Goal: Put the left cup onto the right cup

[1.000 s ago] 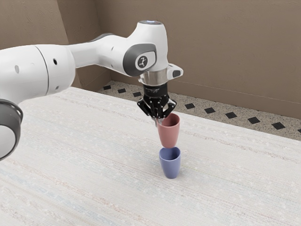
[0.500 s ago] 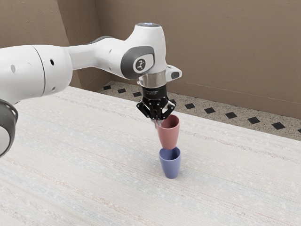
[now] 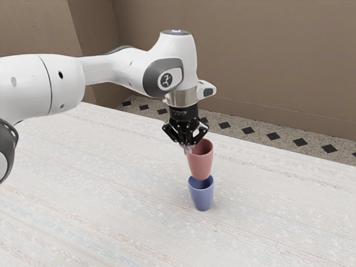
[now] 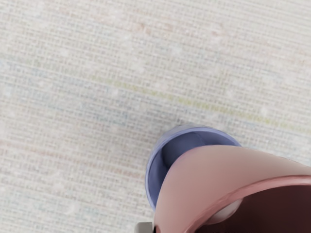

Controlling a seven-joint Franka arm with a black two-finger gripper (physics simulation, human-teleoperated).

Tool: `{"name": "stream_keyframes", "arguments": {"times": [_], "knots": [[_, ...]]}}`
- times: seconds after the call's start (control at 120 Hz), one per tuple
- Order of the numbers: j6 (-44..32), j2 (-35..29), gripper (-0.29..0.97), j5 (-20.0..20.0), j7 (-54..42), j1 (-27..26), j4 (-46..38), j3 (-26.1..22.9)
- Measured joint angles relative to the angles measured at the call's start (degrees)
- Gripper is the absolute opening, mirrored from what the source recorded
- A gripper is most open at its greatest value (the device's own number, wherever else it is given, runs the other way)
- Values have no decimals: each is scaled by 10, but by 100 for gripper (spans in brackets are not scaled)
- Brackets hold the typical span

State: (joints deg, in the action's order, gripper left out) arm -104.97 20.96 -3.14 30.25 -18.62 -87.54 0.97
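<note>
Just right of centre in the exterior view, the gripper (image 3: 188, 142) is closed on the pink cup (image 3: 199, 158), its black fingers pinching the cup's rim on the side nearer the frame's left. The cup hangs upright, directly over the blue cup (image 3: 201, 193), which stands on the pale woven table (image 3: 83, 183) a little below the frame's middle. The pink base sits at the blue mouth, touching it or barely inside; I cannot tell which.

The main risk appears to be the alignment. In the wrist view the pink cup covers most of the blue opening, yet a crescent of blue interior shows on one side, so the two may not be quite concentric. If the base comes down on the blue rim instead of inside it, the lower cup would likely tip or skid on the table, since nothing braces it.

The hold itself is the second worry. A pinch on one side of the rim leaves the cup free to pivot, so any contact on the way down could tilt it. Letting go before the base is seated could drop it askew, and it may roll off and knock the blue cup over.
</note>
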Motion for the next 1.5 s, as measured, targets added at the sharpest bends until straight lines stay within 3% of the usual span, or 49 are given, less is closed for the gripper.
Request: {"name": "stream_keyframes", "arguments": {"times": [1.5], "knots": [[-29, 8, -11, -1, 1, -2, -30, -2]]}}
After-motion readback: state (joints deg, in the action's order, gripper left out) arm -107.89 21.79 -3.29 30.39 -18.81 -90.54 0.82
